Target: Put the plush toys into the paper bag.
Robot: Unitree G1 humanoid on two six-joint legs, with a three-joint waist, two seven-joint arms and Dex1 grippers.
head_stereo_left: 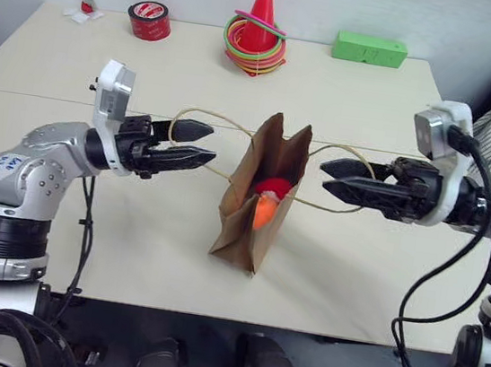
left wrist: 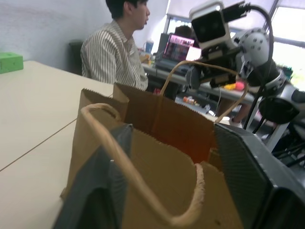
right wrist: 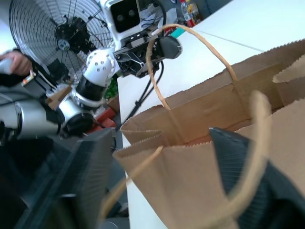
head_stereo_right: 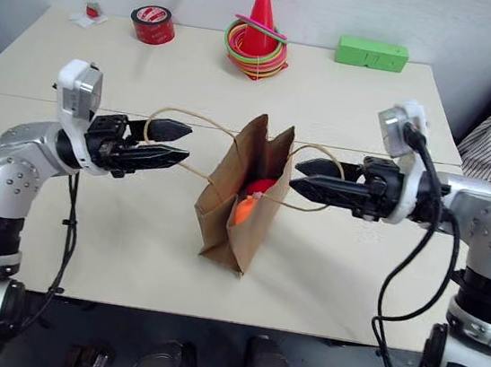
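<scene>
Left eye view puts the paper bag (head_stereo_left: 259, 205) standing upright on the desk (head_stereo_left: 365, 100), right between the two tools, mouth open, and both plush toys are down inside it: the red one (head_stereo_left: 273, 187) sits on top, the orange one (head_stereo_left: 264, 211) just beneath, peeking through the bag's open front fold. So the loading looks done, and what's in hand now, I'd judge, is the let-go. Left tool (head_stereo_left: 198, 146) points level toward the bag, fingers spread, with the near cord handle (head_stereo_left: 202, 116) looping around its tips; whether cord touches finger I can't tell. Right tool (head_stereo_left: 335, 179) mirrors it from the other side, fingers also parted, the far handle (head_stereo_left: 349, 156) arcing around its tips. Neither is pinching anything as far as the views show. Left wrist view looks straight along the bag's rim, a cord loop draped between its fingers, and a person in a striped shirt (left wrist: 114, 52) sits beyond the desk. Next move, I reckon, calls for easing both tools straight back out of the loops without snagging a cord, or the light bag could tip and spill the toys. Further off behind the bag stand the red cone (head_stereo_left: 261, 24) with rings, a tape roll (head_stereo_left: 149, 20) and a green block (head_stereo_left: 369, 48), all well apart from the action.
</scene>
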